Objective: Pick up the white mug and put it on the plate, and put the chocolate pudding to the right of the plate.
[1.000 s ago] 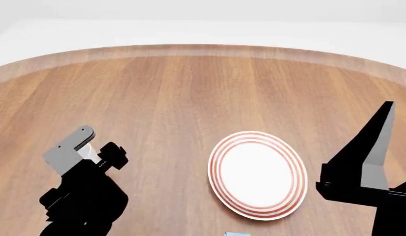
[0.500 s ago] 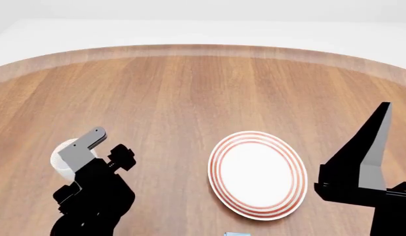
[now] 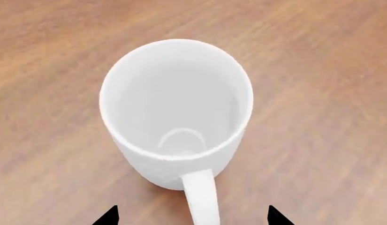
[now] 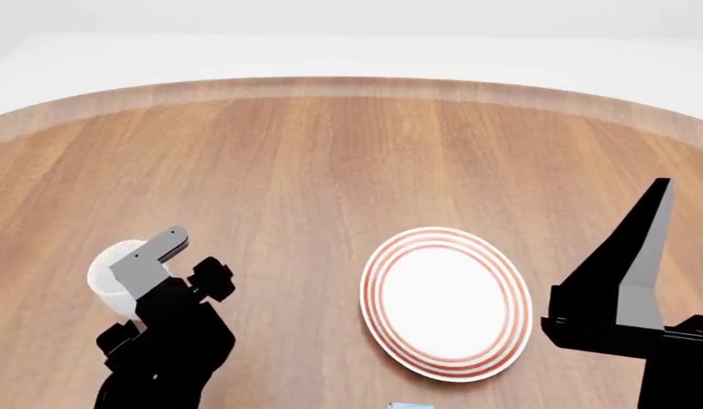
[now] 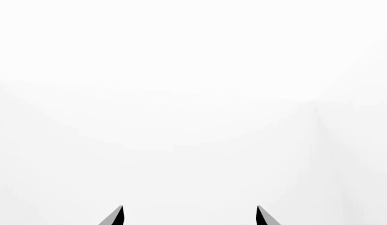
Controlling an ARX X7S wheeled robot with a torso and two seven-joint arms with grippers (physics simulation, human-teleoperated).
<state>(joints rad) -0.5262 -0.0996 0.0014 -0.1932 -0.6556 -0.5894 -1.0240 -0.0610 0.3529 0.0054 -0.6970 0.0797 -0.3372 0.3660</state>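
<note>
The white mug (image 3: 174, 108) stands upright on the wooden table, empty, with its handle (image 3: 202, 197) pointing back between my left gripper's two tips. My left gripper (image 3: 192, 218) is open, with its tips wide on either side of the handle and not touching it. In the head view the mug (image 4: 105, 271) shows at the left, partly hidden behind my left gripper (image 4: 160, 256). The plate (image 4: 446, 302) lies empty right of centre. My right gripper (image 4: 653, 230) is raised beside the plate's right side, open and empty (image 5: 189, 216). Only a light blue sliver of the chocolate pudding (image 4: 411, 406) shows at the bottom edge.
The round wooden table (image 4: 328, 153) has a curved far edge (image 4: 351, 85) with a white floor beyond. The right wrist view shows only blank white surroundings.
My left arm has shifted a little to the right and nearer, uncovering the mug's left side in the head view. The right arm has sunk very slightly.
</note>
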